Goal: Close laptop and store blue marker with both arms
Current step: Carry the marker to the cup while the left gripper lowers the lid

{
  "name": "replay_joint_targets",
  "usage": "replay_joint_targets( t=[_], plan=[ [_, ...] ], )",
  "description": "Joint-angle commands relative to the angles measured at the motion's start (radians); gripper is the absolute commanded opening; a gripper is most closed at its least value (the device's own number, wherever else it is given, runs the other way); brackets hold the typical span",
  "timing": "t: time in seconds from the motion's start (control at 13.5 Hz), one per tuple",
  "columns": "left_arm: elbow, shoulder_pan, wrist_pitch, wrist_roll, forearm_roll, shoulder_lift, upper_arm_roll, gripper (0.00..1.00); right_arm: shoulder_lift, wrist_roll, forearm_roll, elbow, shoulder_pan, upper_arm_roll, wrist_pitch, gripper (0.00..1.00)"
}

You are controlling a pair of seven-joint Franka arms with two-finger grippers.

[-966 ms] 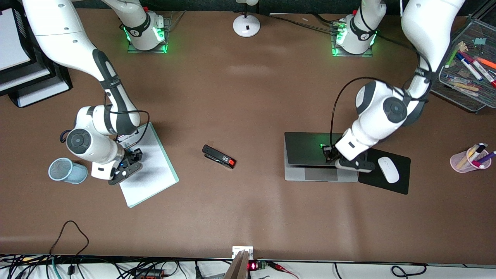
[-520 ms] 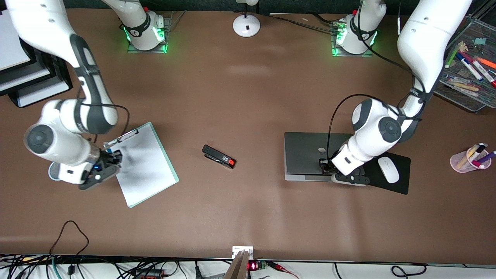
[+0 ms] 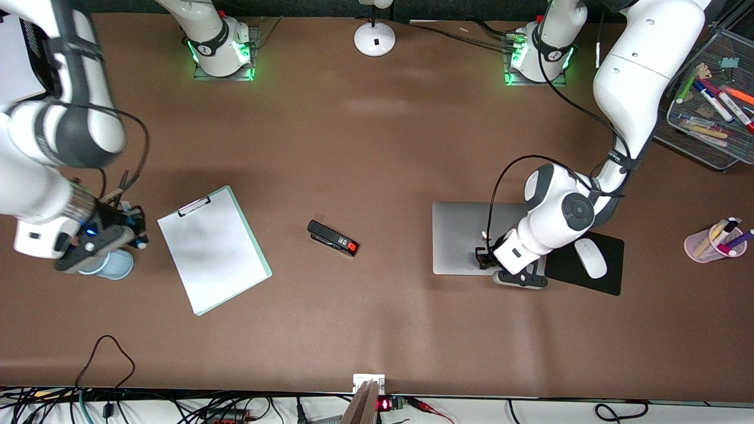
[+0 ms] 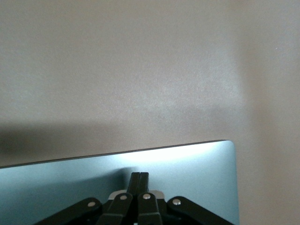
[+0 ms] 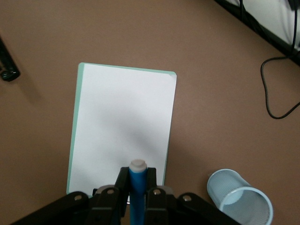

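The silver-grey laptop (image 3: 462,235) lies closed and flat on the table, beside the black mouse pad. My left gripper (image 3: 483,257) is shut and empty. Its fingertips are at the lid's edge nearest the front camera, and the lid (image 4: 197,178) fills the space under the gripper (image 4: 139,176) in the left wrist view. My right gripper (image 3: 132,227) is shut on the blue marker (image 5: 137,190), whose white end points away from the wrist. It hangs in the air beside a light-blue mesh cup (image 3: 112,265), between the cup and the clipboard.
A white clipboard (image 3: 212,250) and a black stapler (image 3: 333,237) lie mid-table. A white mouse (image 3: 590,258) sits on the mouse pad (image 3: 609,280). A pink cup of pens (image 3: 710,244) and a mesh tray of markers (image 3: 707,138) stand at the left arm's end.
My left gripper pushed the half-open lid down toward the front camera until the laptop shut. My right gripper lifted the marker off the clipboard and carried it toward the mesh cup.
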Motion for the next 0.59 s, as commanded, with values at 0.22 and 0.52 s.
replay_joint_targets(
  t=[0.22,0.52],
  plan=[
    [0.031,-0.001,0.0,0.0,0.032,0.015,0.013,0.0,-0.015,-0.461,0.245,0.085,-0.153,0.002,-0.129,0.0],
    [0.029,0.002,-0.003,0.003,0.033,0.013,0.013,0.0,-0.004,-0.776,0.438,0.085,-0.249,0.002,-0.138,0.0]
  ],
)
